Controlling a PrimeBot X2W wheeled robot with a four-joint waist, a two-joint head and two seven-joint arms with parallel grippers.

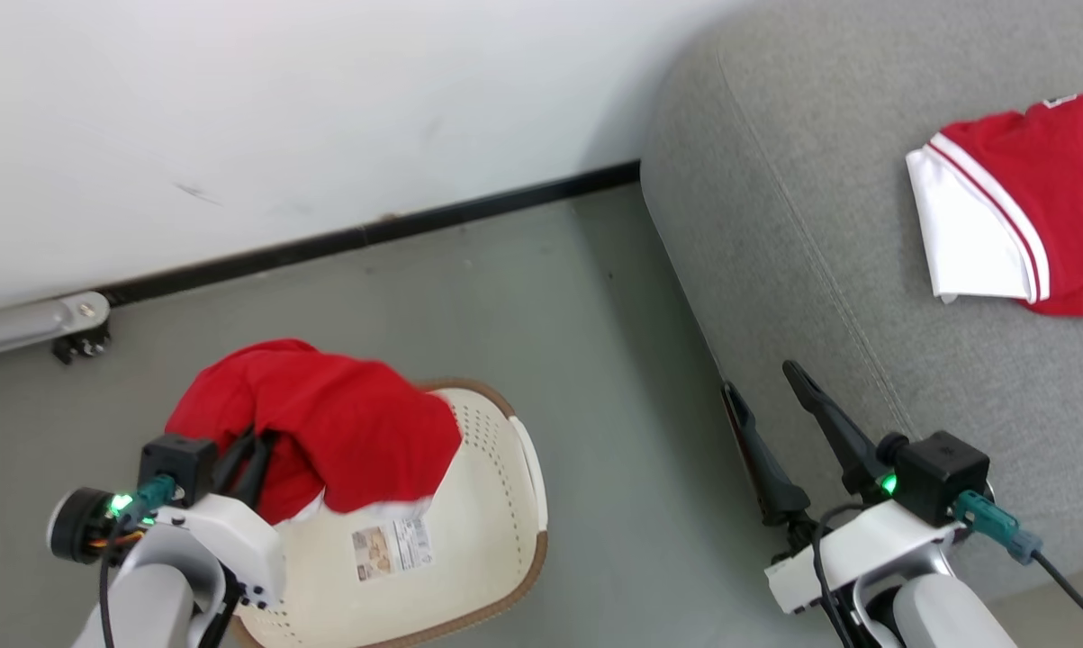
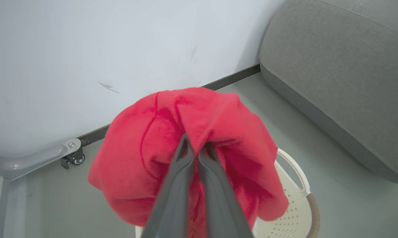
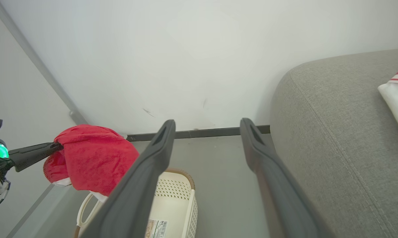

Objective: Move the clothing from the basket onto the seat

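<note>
Right now the left gripper [image 2: 197, 147] is pressed together on a fold of the red shorts [image 1: 343, 432]. It pinches them so that they hang bunched above one end of the basket [image 1: 505, 486], white hem lowest. The basket stands on the grey floor [image 1: 595, 360] near the seat [image 1: 775, 225], and a label sticker [image 1: 391, 547] shows on its inner bottom. The right gripper [image 1: 762, 380] has its fingers spread wide with nothing between them and hovers at the seat's left edge, well in front of its rounded back corner. The red top [image 1: 1018, 198], with its white panel and stripes, lies on the seat, well apart from both grippers. A white wall [image 1: 325, 108] with dark skirting stands behind.
</note>
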